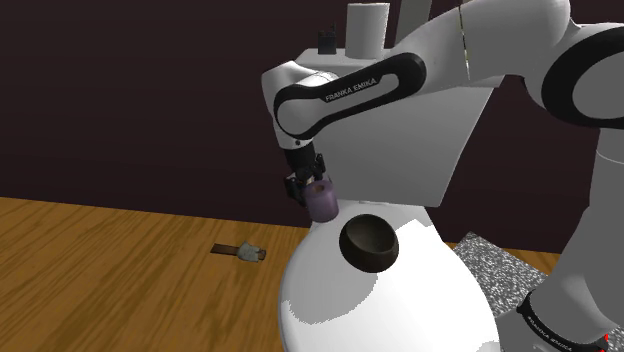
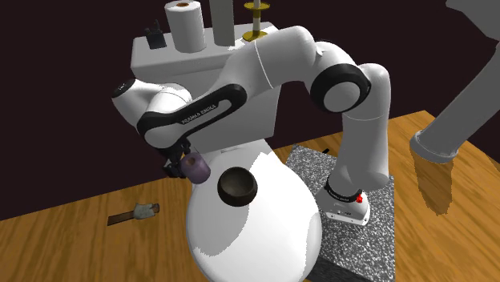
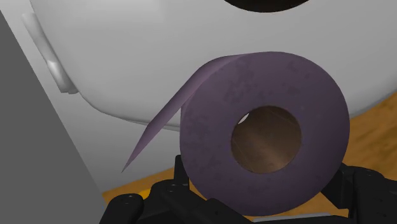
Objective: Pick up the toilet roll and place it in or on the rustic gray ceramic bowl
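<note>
Purple roll [image 3: 210,127] is clamped btw the jaws, closed on its sides, brown core [image 3: 266,147] facing cam, loose tail [image 3: 156,130] hanging off. It's held in air just beside the toilet lid [image 1: 400,300], near the bowl [image 1: 368,243]. Risks: soft paper may get squashed & slip; tail could be snagged on the rim; dark round bowl sits on a smooth domed lid, so it could be nudged off; roll looks approx as wide as bowl, so it may be left tipping.

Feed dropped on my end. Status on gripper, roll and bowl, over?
Gripper shut on purple toilet roll. Roll beside dark bowl, not yet in it. Bowl empty on white toilet lid. Path between them clear.
</note>
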Controlling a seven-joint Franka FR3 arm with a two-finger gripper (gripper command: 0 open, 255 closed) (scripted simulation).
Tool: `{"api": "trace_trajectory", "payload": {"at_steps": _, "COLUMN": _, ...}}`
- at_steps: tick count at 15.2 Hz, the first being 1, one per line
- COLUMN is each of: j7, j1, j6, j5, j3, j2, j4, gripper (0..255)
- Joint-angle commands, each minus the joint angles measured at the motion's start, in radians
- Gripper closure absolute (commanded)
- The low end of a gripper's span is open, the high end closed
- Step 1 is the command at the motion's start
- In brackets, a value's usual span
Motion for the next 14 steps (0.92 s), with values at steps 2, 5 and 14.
{"api": "trace_trajectory", "payload": {"at_steps": 2, "j7": -0.002, "j1": 0.000, "j6": -0.035, "j5": 0.002, "j3": 0.001, "j2": -0.011, "j4": 0.025, "gripper": 255}}
{"api": "trace_trajectory", "payload": {"at_steps": 5, "j7": -0.003, "j1": 0.000, "j6": -0.072, "j5": 0.004, "j3": 0.002, "j2": -0.020, "j4": 0.053, "gripper": 255}}
{"api": "trace_trajectory", "payload": {"at_steps": 14, "j7": -0.005, "j1": 0.002, "j6": -0.187, "j5": 0.008, "j3": 0.004, "j2": -0.034, "j4": 0.154, "gripper": 255}}
